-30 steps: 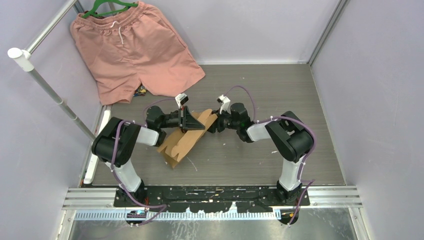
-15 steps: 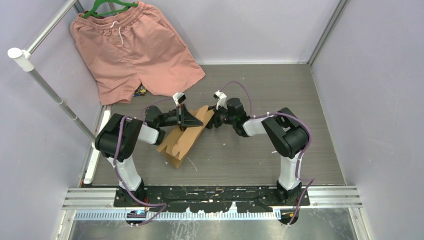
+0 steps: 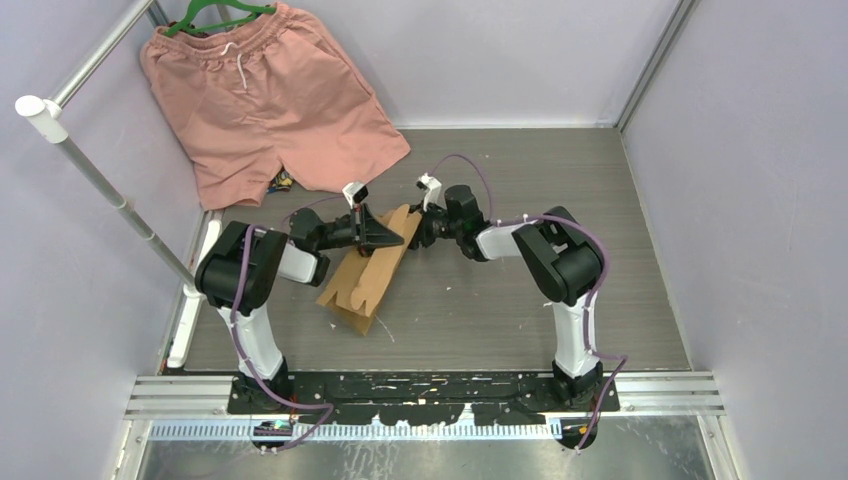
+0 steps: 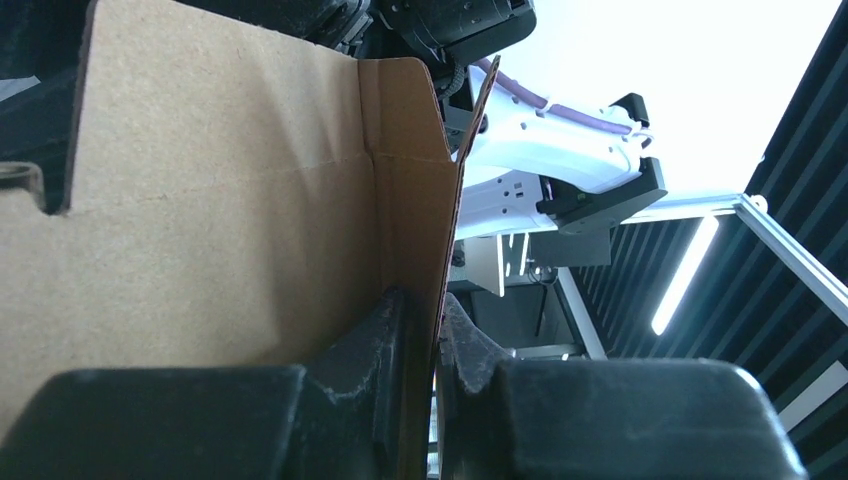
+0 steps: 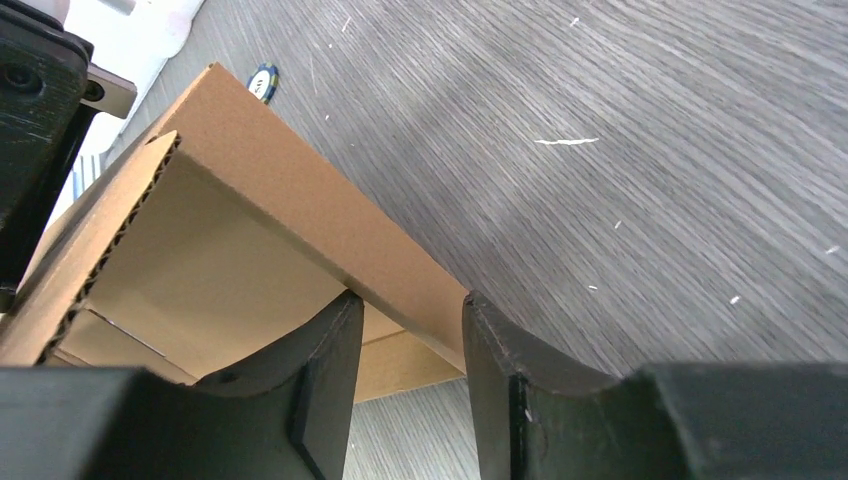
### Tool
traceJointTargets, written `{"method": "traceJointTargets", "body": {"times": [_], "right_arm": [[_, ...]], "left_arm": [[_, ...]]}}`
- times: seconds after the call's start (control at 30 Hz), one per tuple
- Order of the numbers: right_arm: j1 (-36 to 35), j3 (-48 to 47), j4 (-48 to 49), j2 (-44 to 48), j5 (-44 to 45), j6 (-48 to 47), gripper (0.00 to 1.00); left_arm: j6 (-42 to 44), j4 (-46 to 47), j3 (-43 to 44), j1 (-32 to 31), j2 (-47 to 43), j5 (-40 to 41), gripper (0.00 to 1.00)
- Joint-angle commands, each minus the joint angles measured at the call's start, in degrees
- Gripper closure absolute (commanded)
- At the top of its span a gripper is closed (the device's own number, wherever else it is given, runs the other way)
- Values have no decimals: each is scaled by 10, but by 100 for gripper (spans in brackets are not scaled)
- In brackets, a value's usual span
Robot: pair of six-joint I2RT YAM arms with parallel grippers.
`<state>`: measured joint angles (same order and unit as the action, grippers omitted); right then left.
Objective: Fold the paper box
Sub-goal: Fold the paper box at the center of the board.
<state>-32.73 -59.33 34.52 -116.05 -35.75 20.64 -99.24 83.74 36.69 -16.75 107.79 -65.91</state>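
Top external view puts the box [image 3: 368, 280] part-folded and tilted on the bench [image 3: 600, 200], on the near side of the shorts [image 3: 265, 100]. Your left tool [image 4: 428, 312] pinches a panel edge. Your right tool [image 5: 405, 310] straddles a flap, half-wide, and you cannot tell if it grips. Both arms bend inward and low, wrists facing each other. You look mid-fold; next, likely close right and swing that flap over.

From the paper box [image 3: 370, 270], the table [image 3: 560, 170] is wide open 1 to 5 o'clock; shorts [image 3: 265, 95] crowd 11, metal pole [image 3: 110, 190] fences off 9 to 10.
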Motion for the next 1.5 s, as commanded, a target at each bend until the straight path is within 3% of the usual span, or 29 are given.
{"method": "traceJointTargets", "body": {"times": [0.0,0.1,0.2,0.43,0.83,1.47], "right_arm": [[-31,-41,52,-7,-63,-38,53],[-31,-50,51,-17,-66,-37,55],[-33,-64,32,-28,-60,-42,66],[-37,-59,-12,-20,-10,-58,78],[-38,9,-129,74,66,-63,88],[-61,-8,-563,204,246,-58,92]], "left_arm": [[8,-17,15,-3,26,43,85],[6,-17,16,-2,28,42,85],[5,-17,18,-1,30,41,85],[-4,-17,25,0,27,39,84],[-32,-17,71,5,30,42,79],[-58,-17,151,39,57,50,75]]}}
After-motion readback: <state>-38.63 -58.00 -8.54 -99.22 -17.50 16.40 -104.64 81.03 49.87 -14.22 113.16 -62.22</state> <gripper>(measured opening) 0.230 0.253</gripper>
